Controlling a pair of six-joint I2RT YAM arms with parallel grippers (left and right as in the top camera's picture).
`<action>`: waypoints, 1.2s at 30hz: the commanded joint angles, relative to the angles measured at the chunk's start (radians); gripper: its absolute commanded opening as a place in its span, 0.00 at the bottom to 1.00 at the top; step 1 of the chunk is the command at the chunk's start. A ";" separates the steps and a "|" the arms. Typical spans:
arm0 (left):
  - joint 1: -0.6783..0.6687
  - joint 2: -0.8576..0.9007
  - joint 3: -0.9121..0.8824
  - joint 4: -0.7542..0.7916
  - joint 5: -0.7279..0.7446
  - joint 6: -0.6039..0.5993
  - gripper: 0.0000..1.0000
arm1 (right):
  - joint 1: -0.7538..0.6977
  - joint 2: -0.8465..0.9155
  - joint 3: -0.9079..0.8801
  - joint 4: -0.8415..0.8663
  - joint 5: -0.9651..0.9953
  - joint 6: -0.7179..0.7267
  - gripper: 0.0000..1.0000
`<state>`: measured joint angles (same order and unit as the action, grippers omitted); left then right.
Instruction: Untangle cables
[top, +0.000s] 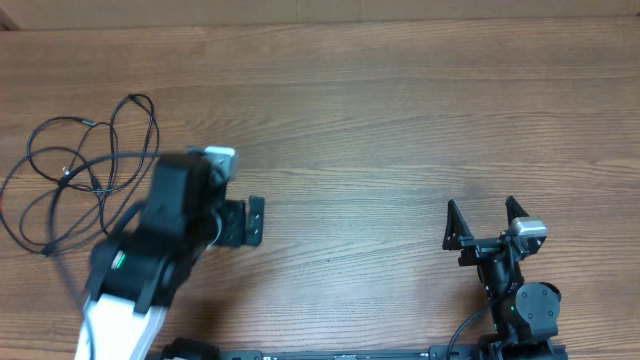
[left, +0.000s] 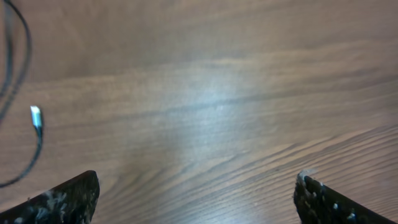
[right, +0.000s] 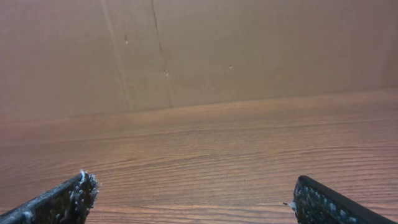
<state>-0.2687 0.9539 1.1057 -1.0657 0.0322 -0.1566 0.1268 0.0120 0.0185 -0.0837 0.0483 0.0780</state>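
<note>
Left of the wide left claw (top: 245, 221) lie cables (top: 68, 172); right claw (top: 485, 222) wide too.

Overhead straight down, wrist views low, close, left sharing cables (top: 70, 172)

Black left arm (top: 170, 215), white lower link (top: 112, 325), scuffed fingers (left: 62, 200).

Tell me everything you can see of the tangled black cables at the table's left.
The thin black flexible cables lie flat on the brown wooden table near its left edge, in loose overlapping loops that cross several times, tangled. One small silver-tipped plug shows in the left wrist view on a curving strand. From overhead the left arm covers their right side. The open left end effector is apart from them; nothing grips them.
</note>
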 joint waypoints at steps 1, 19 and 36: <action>0.007 -0.115 0.001 -0.003 -0.006 -0.001 1.00 | 0.001 -0.009 -0.011 0.003 -0.008 -0.005 1.00; 0.172 -0.554 -0.385 0.431 -0.006 -0.001 1.00 | 0.001 -0.009 -0.011 0.003 -0.008 -0.005 1.00; 0.172 -0.934 -0.886 1.107 -0.009 0.003 1.00 | 0.001 -0.009 -0.011 0.003 -0.008 -0.005 1.00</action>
<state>-0.1028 0.0715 0.2466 0.0315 0.0326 -0.1570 0.1268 0.0120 0.0185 -0.0837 0.0483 0.0776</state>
